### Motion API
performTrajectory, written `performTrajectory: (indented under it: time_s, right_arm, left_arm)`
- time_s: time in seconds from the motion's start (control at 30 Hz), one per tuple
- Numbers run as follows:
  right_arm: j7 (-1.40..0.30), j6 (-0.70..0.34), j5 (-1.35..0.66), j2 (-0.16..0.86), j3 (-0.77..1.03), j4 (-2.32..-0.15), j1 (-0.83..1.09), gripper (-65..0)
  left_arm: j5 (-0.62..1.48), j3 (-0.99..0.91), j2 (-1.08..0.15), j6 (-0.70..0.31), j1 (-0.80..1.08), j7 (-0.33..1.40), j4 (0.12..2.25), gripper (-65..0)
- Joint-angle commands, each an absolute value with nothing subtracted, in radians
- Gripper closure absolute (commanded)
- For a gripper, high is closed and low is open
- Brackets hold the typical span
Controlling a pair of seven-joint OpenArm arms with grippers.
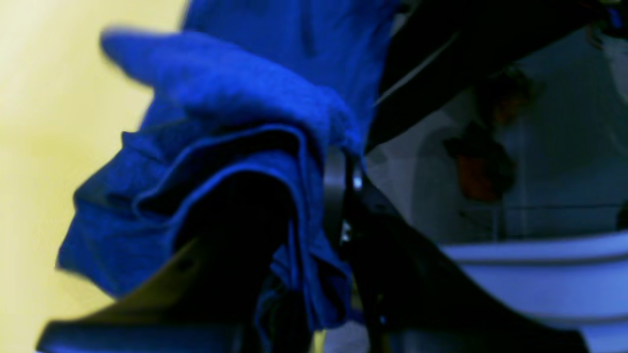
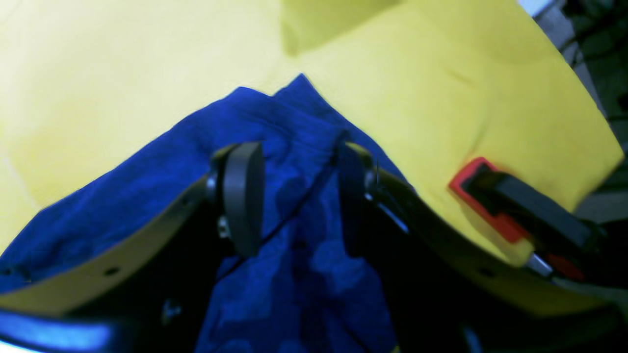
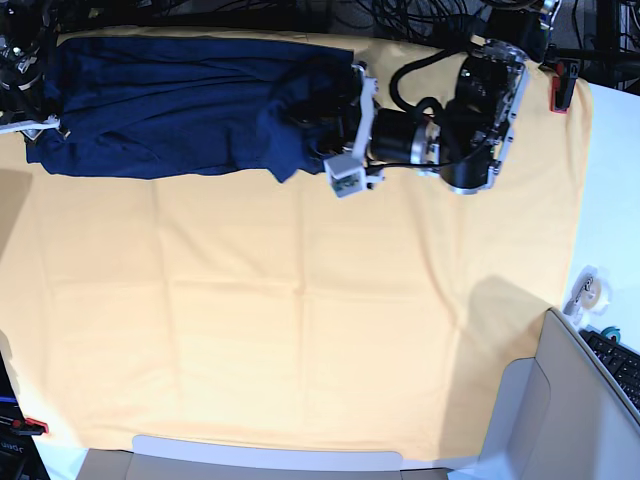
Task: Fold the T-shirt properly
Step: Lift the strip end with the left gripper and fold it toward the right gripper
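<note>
The dark navy T-shirt [image 3: 170, 105] lies as a long band along the far edge of the yellow cloth. My left gripper [image 3: 328, 112] is shut on a thick bunch of the shirt's right end [image 1: 235, 137]; one black pad [image 1: 336, 191] shows and fabric hides the other finger. My right gripper [image 3: 35, 118] is at the shirt's left end. In the right wrist view its two pads [image 2: 243, 196] stand on either side of a fold of the shirt [image 2: 299, 206], and my right gripper [image 2: 297, 196] is not closed on it.
The yellow-orange table cloth [image 3: 300, 300] covers the table. Red clamps hold it at its edge [image 2: 490, 206] and corner [image 3: 560, 88]. A grey box [image 3: 560, 400], a keyboard [image 3: 620, 365] and a tape roll [image 3: 590, 290] stand at the right.
</note>
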State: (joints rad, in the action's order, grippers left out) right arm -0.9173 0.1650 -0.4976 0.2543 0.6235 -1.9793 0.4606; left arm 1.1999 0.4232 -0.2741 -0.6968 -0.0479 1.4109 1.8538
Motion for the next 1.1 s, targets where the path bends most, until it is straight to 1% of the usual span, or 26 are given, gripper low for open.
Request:
performTrajectory:
  time_s: [0.0,0.13,0.43,0.7,1.07]
  right_arm:
    - [-0.898,0.17,-0.492,0.268,0.633,-1.995,0.469,-24.8]
    - [-0.898,0.17,-0.492,0.268,0.633,-1.995,0.47,-24.8]
    - [-0.898,0.17,-0.492,0.266,0.633,-1.994,0.473,-24.8]
    - [-0.898,0.17,-0.492,0.263,0.633,-1.994,0.478,-24.8]
    - [-0.898,0.17,-0.492,0.26,0.631,-1.994,0.479,-24.8]
  left_arm:
    - [1.199,0.427,-0.259,-0.698,-0.07,1.396,1.867,0.0]
    - [1.141,0.456,-0.196,-0.698,-0.07,1.396,1.867,0.0]
    - [1.012,0.47,-0.108,-0.698,-0.071,1.396,1.867,0.0]
    - [0.938,0.489,-0.064,-0.698,-0.07,1.396,1.867,0.0]
    - [0.938,0.489,-0.027,-0.698,-0.076,1.396,1.811,0.0]
